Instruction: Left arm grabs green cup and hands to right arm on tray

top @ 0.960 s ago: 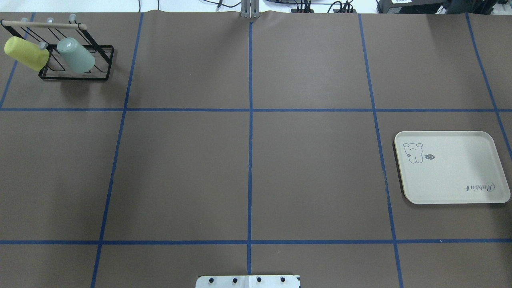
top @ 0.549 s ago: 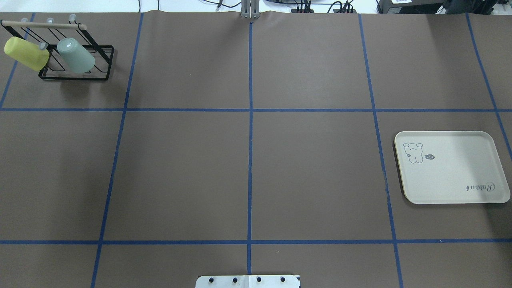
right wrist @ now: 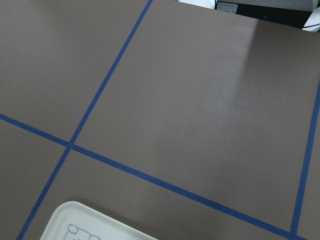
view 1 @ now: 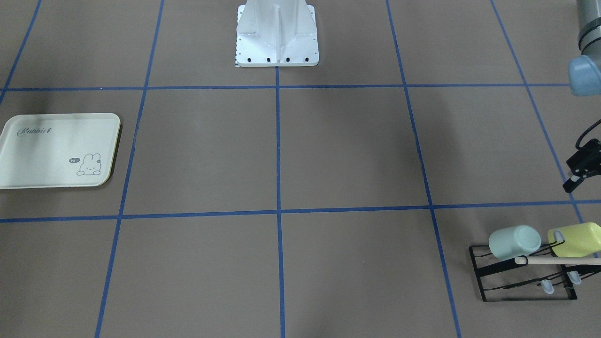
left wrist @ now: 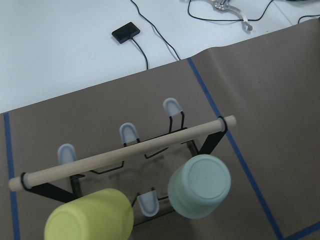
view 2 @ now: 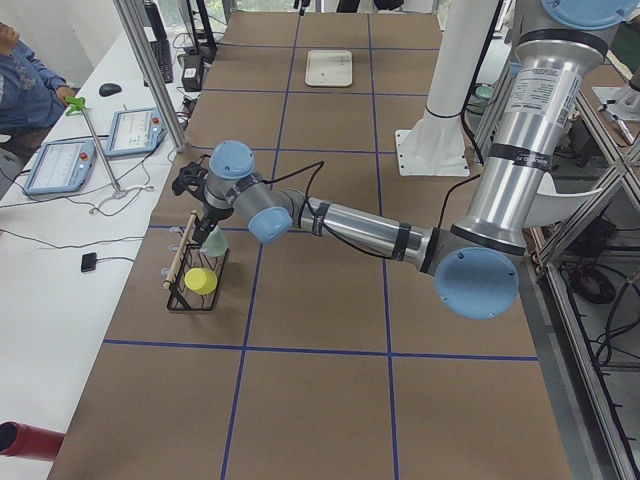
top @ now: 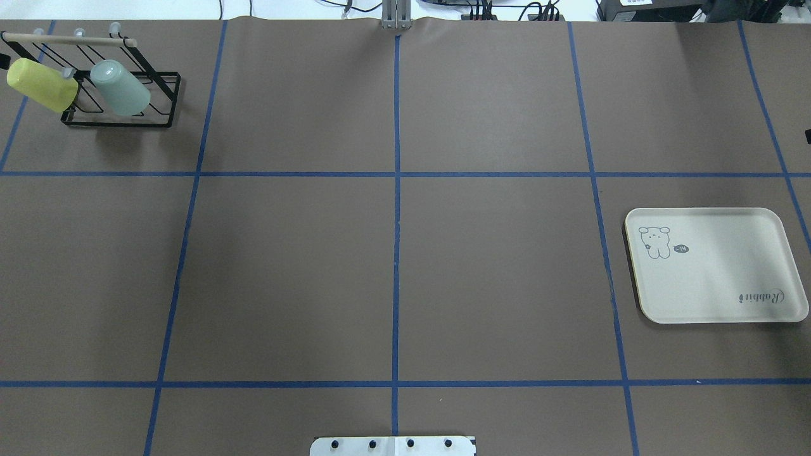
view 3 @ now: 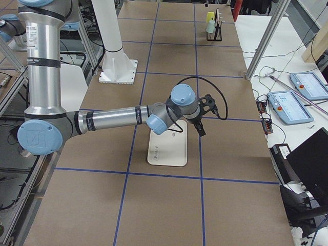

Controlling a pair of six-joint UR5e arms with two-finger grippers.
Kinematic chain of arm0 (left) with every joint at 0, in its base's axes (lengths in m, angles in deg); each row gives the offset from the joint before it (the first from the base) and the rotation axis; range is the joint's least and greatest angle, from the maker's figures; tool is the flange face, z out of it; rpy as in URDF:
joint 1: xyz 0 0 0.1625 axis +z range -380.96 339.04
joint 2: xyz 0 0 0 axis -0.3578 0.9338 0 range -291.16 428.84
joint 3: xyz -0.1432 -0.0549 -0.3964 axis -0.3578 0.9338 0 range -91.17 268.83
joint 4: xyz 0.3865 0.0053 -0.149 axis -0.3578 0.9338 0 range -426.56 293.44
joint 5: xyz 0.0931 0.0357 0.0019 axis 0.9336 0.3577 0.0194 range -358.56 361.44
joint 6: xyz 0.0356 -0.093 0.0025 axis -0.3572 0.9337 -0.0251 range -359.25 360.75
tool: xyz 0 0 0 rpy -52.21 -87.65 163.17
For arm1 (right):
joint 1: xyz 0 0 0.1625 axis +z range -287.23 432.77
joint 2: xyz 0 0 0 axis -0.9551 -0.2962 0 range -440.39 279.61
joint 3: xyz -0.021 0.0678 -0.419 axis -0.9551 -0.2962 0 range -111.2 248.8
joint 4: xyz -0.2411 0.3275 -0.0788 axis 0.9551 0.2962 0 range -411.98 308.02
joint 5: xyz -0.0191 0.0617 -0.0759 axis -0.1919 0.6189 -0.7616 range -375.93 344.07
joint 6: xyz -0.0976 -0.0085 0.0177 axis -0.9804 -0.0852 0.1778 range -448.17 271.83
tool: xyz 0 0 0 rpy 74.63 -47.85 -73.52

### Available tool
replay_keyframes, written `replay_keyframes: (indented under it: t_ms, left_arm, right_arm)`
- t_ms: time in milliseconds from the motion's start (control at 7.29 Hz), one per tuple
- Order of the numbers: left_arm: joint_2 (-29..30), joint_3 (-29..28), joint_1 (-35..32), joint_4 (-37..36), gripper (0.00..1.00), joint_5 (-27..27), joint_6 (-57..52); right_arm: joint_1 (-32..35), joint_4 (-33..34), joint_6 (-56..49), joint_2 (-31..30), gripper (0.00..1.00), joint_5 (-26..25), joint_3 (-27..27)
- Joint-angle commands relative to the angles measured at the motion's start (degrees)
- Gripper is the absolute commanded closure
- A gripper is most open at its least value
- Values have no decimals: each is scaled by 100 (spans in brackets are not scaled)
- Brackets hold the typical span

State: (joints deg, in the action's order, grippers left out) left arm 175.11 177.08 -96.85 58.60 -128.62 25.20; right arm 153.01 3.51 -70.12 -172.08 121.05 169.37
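Note:
The pale mint green cup (top: pixel 120 88) hangs mouth-down on a black wire rack (top: pixel 161 101) at the far left; it also shows in the front view (view 1: pixel 515 241) and the left wrist view (left wrist: pixel 200 186). My left gripper (view 1: pixel 577 171) hovers above and just behind the rack, apart from the cup; it also shows in the left side view (view 2: pixel 197 198). I cannot tell whether it is open. The cream tray (top: pixel 716 266) lies at the right. My right gripper (view 3: pixel 202 123) hovers over the tray's (view 3: pixel 166 146) outer edge; I cannot tell its state.
A yellow-green cup (top: pixel 41 84) hangs on the same rack beside the green one, under a wooden bar (left wrist: pixel 125 152). The robot's base plate (top: pixel 393 446) sits at the near middle. Blue tape lines grid the brown table. Cables and tablets lie beyond the far edge.
A black sliver of each gripper has entered the overhead view, at the left edge by the rack and at the right edge. The shadow over the tray has shifted. Cups and tray have not moved.

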Motion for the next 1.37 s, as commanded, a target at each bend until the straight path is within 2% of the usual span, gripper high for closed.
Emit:
replay_keyframes:
  t_ms: [0, 274, 549, 823, 1234]
  left_arm:
    - [306, -123, 371, -8, 0, 181, 515]
    - [613, -518, 792, -8, 0, 717, 534]
    - [790, -1001, 873, 61, 0, 771, 490]
    - [791, -1196, 943, 79, 0, 1245, 429]
    - [835, -1232, 1137, 79, 0, 1247, 437]
  right_arm:
    - [-43, -4, 85, 45, 0, -5, 32]
    - [-52, -99, 93, 37, 0, 13, 33]
    - [-52, -179, 93, 10, 0, 22, 32]
    - [-52, -179, 93, 10, 0, 22, 24]
    - [-52, -179, 93, 10, 0, 22, 24]
